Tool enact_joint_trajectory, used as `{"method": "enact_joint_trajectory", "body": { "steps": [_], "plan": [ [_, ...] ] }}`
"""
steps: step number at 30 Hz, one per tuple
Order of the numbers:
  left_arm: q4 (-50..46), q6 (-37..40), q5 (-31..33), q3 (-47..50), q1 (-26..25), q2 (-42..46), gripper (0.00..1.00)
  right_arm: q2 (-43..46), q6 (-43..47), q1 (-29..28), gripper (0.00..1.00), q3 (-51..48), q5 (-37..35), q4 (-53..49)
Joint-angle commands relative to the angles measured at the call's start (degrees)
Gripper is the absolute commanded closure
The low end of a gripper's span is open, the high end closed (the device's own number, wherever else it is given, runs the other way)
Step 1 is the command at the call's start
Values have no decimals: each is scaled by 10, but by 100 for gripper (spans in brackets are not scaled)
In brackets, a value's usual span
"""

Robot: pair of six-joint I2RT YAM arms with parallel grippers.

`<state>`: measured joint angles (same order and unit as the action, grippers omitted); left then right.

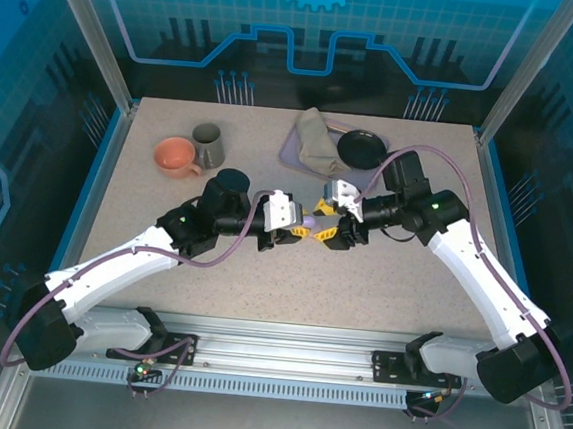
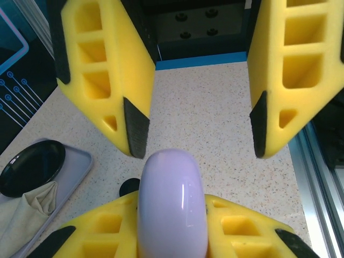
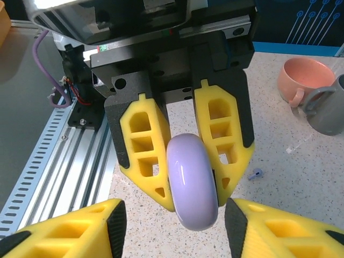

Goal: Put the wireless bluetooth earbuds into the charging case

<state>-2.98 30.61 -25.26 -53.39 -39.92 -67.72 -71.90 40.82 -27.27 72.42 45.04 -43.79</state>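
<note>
A round lilac charging case [image 1: 309,222] [image 2: 172,204] [image 3: 192,183] is held shut and edge-on above the table. My left gripper [image 1: 293,227] [image 2: 172,217] [image 3: 194,185] is shut on it, one yellow finger against each flat face. My right gripper [image 1: 329,230] [image 3: 174,220] [image 2: 198,137] faces it tip to tip and stands open, its pads on either side of the case's free end without touching. One tiny lilac earbud [image 3: 255,174] lies on the table beyond the case. The other earbuds are out of view.
A small dark round thing [image 2: 129,186] lies on the table under the case. At the back stand an orange mug [image 1: 176,157] [image 3: 301,80] and a grey mug [image 1: 209,145] [image 3: 325,107]. A lilac tray [image 1: 290,153] [image 2: 75,172] holds a beige cloth [image 1: 318,142] and a black dish [image 1: 361,148] [image 2: 32,166].
</note>
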Motion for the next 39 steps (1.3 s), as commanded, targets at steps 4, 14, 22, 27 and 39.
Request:
{"method": "enact_joint_trajectory", "body": {
  "steps": [4, 14, 22, 27, 39],
  "plan": [
    [18, 12, -2, -1, -6, 13, 100, -14, 5, -12, 48, 29, 3, -11],
    [20, 7, -4, -5, -5, 12, 100, -28, -2, -24, 58, 32, 1, -6],
    [21, -2, -7, -7, -6, 14, 100, -29, -2, -28, 71, 30, -17, -3],
    [16, -5, -3, -4, -6, 15, 74, -15, 2, -19, 74, 26, -19, 2],
    [21, -10, -3, 6, -5, 25, 67, 5, 3, -4, 74, 7, -10, 2]
  ]
}}
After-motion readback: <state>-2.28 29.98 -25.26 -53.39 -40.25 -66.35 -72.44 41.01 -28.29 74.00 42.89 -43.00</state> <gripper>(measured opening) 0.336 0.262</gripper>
